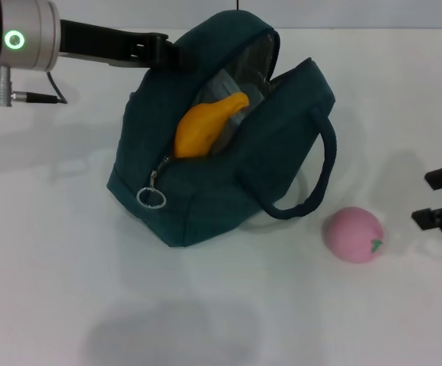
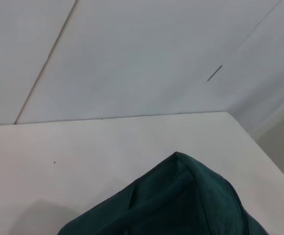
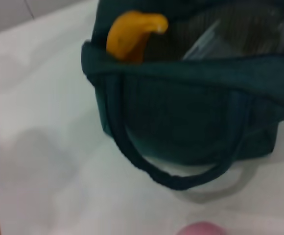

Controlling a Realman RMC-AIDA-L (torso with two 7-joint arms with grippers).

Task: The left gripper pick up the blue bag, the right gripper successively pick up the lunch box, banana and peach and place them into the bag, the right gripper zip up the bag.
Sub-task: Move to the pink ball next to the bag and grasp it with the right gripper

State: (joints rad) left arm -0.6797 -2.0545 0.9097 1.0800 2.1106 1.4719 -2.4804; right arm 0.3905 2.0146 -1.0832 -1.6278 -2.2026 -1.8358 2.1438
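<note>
The blue bag [image 1: 229, 179] stands open in the middle of the white table. The banana [image 1: 206, 126] sticks up out of its mouth, with the clear lunch box [image 1: 229, 82] beside it against the foil lining. My left gripper [image 1: 164, 52] reaches in from the far left and is shut on the bag's top far edge. The peach [image 1: 353, 234] lies on the table to the right of the bag. My right gripper [image 1: 440, 197] is open and empty at the right edge, just right of the peach. The right wrist view shows the bag [image 3: 191, 112], the banana [image 3: 130, 36], the lunch box [image 3: 220, 36] and the peach [image 3: 203, 229].
One padded handle [image 1: 320, 171] hangs off the bag's near side toward the peach. The zipper's metal ring pull [image 1: 151, 197] hangs at the bag's left end. The left wrist view shows only the bag's top [image 2: 181, 200], the table's far edge [image 2: 132, 117] and a wall.
</note>
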